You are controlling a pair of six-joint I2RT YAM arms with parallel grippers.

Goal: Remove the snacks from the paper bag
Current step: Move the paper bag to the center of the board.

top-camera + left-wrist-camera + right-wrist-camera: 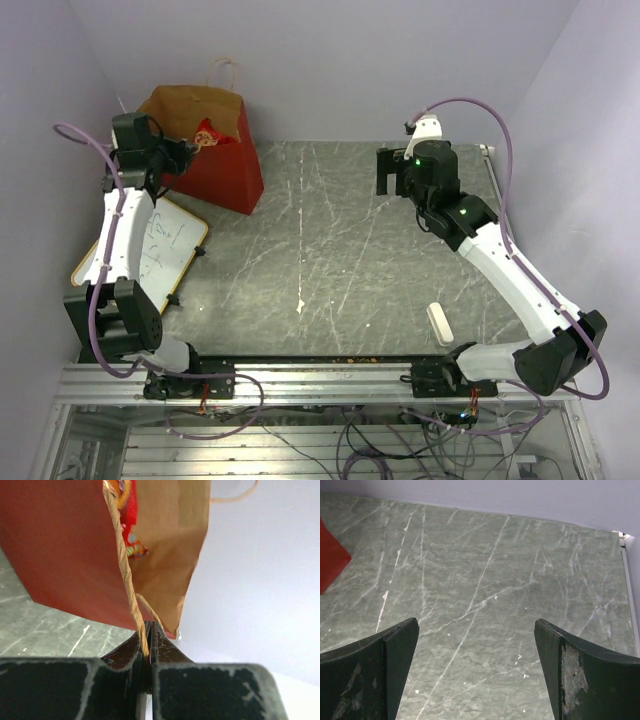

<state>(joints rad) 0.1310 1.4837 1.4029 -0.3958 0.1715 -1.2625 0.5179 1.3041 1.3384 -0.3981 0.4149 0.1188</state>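
Paper bag (215, 165) sits at the far-left corner of the table (330, 250), red outside, brown inside, mouth open toward the overhead camera. Large red packet (212, 133) is inside the bag near the rim. In the left wrist view it shows as red crinkly wrap (129, 510) against the brown inner wall. No other snacks are visible in any view. Left gripper (185, 155) is at the bag's near-left rim, jaws pinched closed on the near loop handle (127, 580), with the tan cord running down between the fingers (162, 647). The second handle (222, 68) sticks up free at the far side of the bag. Right gripper (385, 172) hangs over the far-right part of the table, well apart from the bag, jaws wide apart and holding nothing. The right wrist view shows only bare marble between its fingers (395, 650), plus a red bag corner (330, 560) at the left of that view. Yellow-framed whiteboard (160, 245) lies at the left edge under the left arm, just beside the bag. Small white oblong block (438, 323) lies near the near edge, right side.
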